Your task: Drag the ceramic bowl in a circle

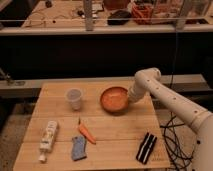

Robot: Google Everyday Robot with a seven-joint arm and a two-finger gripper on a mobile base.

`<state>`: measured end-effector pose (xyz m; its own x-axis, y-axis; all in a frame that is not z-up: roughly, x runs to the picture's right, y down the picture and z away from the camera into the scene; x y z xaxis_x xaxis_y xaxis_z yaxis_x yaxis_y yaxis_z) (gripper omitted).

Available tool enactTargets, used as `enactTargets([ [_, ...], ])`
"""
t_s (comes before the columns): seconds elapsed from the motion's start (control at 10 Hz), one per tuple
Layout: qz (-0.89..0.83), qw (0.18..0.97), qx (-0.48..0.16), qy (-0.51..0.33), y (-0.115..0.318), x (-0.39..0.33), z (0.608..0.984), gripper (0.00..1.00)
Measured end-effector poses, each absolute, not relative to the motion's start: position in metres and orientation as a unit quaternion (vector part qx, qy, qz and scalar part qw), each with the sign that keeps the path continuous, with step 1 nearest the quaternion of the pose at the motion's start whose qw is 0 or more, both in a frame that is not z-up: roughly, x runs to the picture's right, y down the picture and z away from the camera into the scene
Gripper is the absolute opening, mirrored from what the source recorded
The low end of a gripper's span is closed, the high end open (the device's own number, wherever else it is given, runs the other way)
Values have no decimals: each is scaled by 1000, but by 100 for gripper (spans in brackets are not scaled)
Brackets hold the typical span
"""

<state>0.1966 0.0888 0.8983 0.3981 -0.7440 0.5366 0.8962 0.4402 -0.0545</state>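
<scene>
Terracotta ceramic bowl (114, 99): sits at the bench's (120, 140) far middle, white cup (74, 98) at its 9 o'clock, carrot (86, 133) at its 7 o'clock. Your tool (131, 99) meets the bowl's rim at 3 o'clock; whether it is clenched on the rim or released, you cannot tell. To drag well, keep steady downward contact and sweep an even arc, steering wide of cup and carrot.
</scene>
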Motion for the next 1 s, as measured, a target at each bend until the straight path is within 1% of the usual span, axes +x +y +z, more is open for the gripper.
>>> enactTargets([
  [0.2,-481,831,-176,-216,115,212,876,0],
  [0.6,-472,836,-185,-211,177,214,809,0],
  [0.8,-481,829,-181,-219,194,198,792,0],
  [1.0,-497,817,-173,-236,198,169,793,0],
])
